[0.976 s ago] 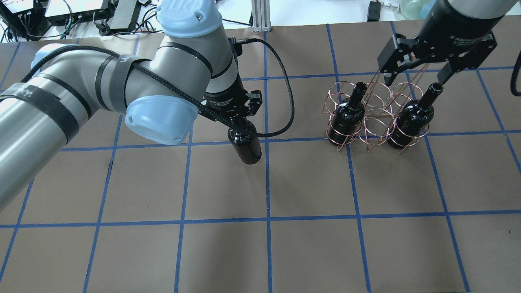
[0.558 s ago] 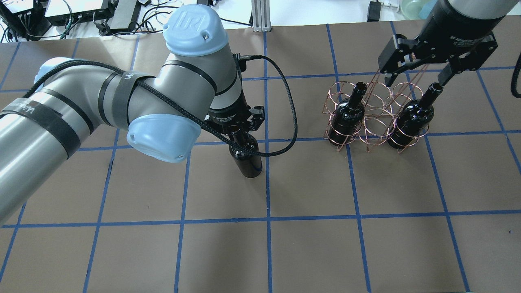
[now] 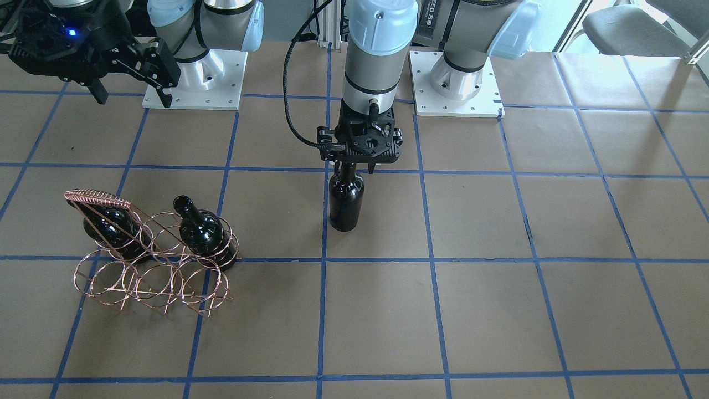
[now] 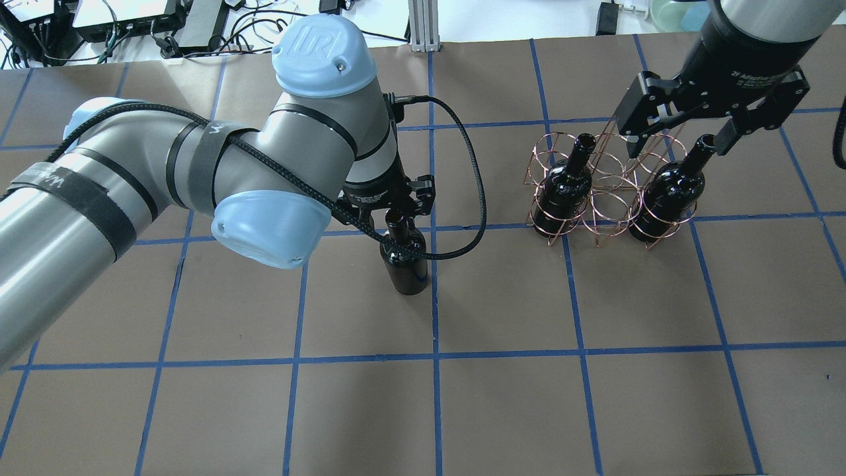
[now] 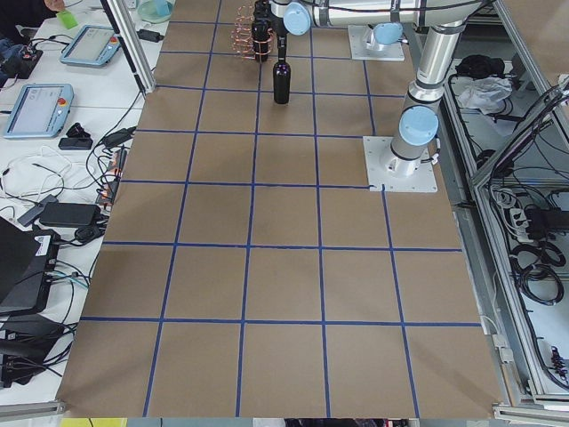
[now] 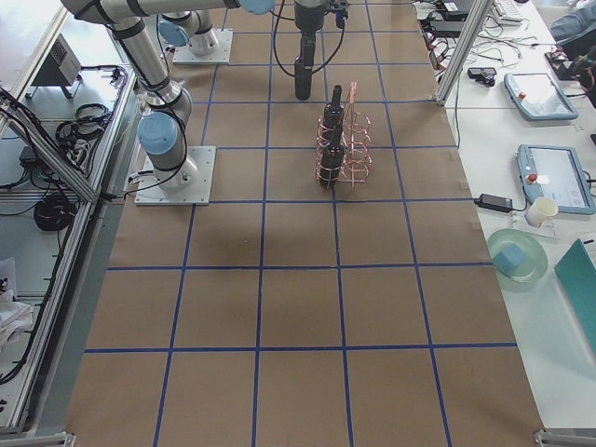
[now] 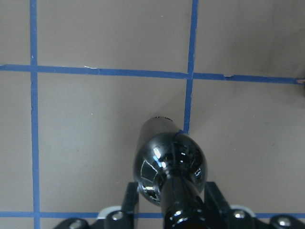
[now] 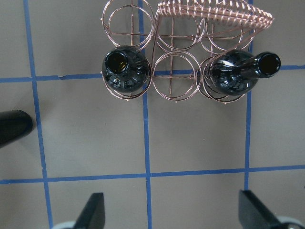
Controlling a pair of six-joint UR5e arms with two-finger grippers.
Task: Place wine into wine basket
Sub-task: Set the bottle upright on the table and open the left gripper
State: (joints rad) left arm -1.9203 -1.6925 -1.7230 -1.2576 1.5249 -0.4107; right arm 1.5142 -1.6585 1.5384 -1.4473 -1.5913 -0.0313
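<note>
Brown gridded table [image 4: 502, 396]: my left gripper [image 3: 354, 166] opens around the neck of the wine [image 3: 346, 202], upright, well left of the wine basket [image 3: 97, 197]; my right gripper [image 4: 677, 147] hangs wide open, empty. No longer held by the neck, it stands on the table.

Even bright light, soft shadows, glare on wine [image 7: 170, 163].

On my left wrist camera the wine [image 7: 170, 162] loses its mouth off the edge at 6 o'clock, where my left gripper [image 7: 171, 207] shows only finger stubs. My right wrist camera clips that bottle at 9 o'clock and my right gripper [image 8: 174, 212] at 6.
</note>
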